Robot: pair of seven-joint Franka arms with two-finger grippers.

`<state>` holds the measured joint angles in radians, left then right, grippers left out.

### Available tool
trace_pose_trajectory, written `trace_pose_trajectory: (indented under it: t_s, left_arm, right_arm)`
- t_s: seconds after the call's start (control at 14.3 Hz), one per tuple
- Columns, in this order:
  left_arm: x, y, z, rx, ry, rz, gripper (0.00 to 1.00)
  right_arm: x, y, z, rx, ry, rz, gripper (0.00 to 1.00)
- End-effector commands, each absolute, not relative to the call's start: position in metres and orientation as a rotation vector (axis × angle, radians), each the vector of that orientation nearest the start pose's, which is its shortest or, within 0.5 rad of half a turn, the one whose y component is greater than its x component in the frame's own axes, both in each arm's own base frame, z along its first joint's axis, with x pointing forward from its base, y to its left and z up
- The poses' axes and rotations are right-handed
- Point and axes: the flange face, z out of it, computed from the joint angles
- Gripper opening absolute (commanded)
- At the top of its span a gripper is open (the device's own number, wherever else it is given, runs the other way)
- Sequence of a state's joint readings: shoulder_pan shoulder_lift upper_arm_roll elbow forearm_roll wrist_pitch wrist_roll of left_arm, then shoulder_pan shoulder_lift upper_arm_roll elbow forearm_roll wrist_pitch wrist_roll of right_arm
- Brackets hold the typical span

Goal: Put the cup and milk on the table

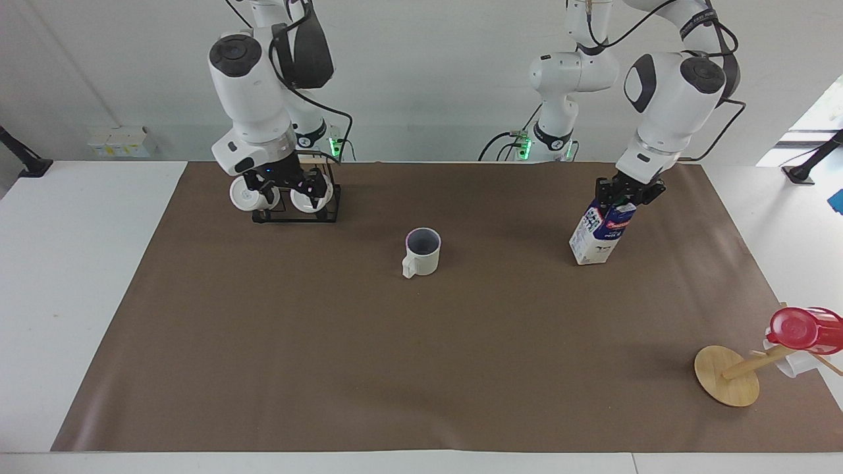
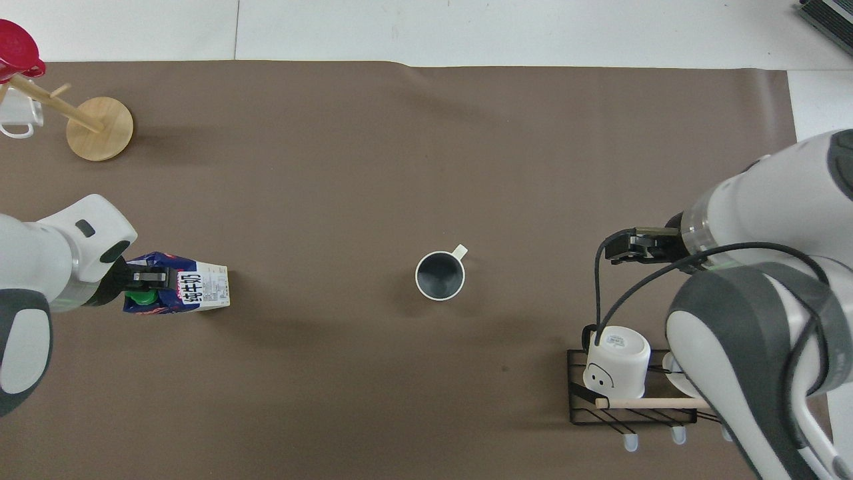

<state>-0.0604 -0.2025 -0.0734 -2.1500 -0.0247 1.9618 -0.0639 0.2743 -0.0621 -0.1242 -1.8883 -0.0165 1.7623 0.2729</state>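
Facing view | cup (image 1: 422,252) stood free at centre of counter (image 1: 421,362) | milk (image 1: 598,236) at cup's 3 o'clock, upright, top pinched by closed left hand (image 1: 625,195) | right hand (image 1: 290,191) spread, empty, in front of mug rack (image 1: 296,220) at 10 o'clock | milk to be kept level, base flat, before release

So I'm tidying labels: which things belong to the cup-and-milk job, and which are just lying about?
Job:
cup
milk, left tool closed on its top
table

Lying about:
black rack with two white mugs
wooden stand with red cup
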Motion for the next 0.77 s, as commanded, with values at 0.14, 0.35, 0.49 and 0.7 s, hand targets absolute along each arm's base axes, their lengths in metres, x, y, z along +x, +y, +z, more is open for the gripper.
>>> trace_pose_trajectory:
  t_s: [0.14,0.35,0.49,0.7]
  left_arm:
    - [0.491,-0.186,0.523,-3.156,0.025,-0.040,0.49]
    - [0.473,-0.249,0.537,-3.181,0.031,-0.076,0.47]
    - [0.459,-0.279,0.544,-3.193,0.065,-0.098,0.47]
    - [0.454,-0.324,0.521,-3.180,0.030,-0.058,0.47]
  right_arm:
    - [0.520,0.002,0.532,-3.122,0.146,0.127,1.00]
    - [0.520,-0.038,0.532,-3.114,0.133,0.117,1.00]
    - [0.525,-0.060,0.536,-3.082,0.121,0.075,1.00]
    - [0.543,-0.059,0.577,-3.087,0.127,-0.036,1.00]
